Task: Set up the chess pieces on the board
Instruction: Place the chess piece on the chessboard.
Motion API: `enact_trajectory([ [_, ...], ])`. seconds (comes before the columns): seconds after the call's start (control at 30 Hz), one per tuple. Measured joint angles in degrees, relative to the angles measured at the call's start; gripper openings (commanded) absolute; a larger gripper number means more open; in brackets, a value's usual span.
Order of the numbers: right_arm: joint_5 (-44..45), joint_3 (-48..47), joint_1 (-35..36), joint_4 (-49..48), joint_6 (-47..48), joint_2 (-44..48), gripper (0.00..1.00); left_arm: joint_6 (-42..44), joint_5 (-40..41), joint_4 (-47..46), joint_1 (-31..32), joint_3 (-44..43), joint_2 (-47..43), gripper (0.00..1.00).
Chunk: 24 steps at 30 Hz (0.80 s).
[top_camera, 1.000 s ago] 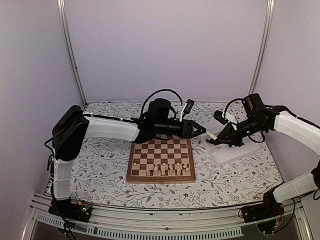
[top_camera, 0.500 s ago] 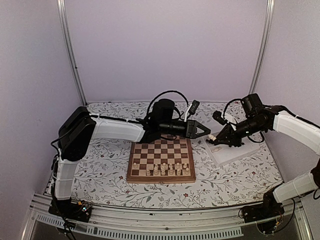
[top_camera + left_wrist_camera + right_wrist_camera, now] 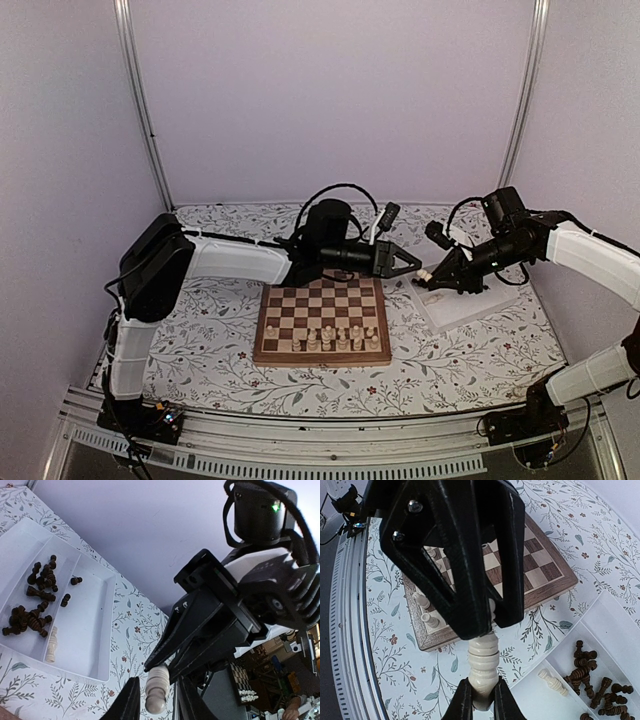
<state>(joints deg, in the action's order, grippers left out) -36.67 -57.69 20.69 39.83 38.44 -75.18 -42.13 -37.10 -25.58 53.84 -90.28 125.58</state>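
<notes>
While a handover hangs between the square brown-and-cream checked wooden board (image 3: 268,322) and white plastic tray (image 3: 470,308), the right gripper (image 3: 428,276) clamps, and the left gripper (image 3: 407,262), jaws parted and seemingly due to close next, straddles, a pale cream turned wooden chessman (image 3: 483,667).

The left arm (image 3: 235,258) has reached further right, its shoulder swinging the same way. The left gripper (image 3: 414,264) has closed the gap to the right gripper (image 3: 424,274) and now straddles the piece (image 3: 156,687) held there.
</notes>
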Motion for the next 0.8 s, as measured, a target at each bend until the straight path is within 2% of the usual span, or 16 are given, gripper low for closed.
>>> enact_trajectory([
  [0.37, -0.1, 0.0, 0.0, 0.0, 0.0, 0.0, 0.06, -0.2, 0.0, 0.6, 0.0, -0.1, 0.2, 0.11],
  [0.47, -0.1, 0.0, 0.0, -0.4, 0.0, 0.0, 0.06, 1.0, 0.7, 1.6, -0.2, 1.5, -1.0, 0.09],
  [0.57, 0.1, 0.5, 0.0, -1.6, 0.0, -0.1, 0.06, 4.7, 2.6, 6.1, -0.6, 4.5, -4.8, 0.08],
  [0.8, 0.3, 5.2, -0.1, -6.1, 0.0, -2.3, 0.06, 20.4, 15.1, 24.6, -0.9, 10.3, -21.8, 0.08],
])
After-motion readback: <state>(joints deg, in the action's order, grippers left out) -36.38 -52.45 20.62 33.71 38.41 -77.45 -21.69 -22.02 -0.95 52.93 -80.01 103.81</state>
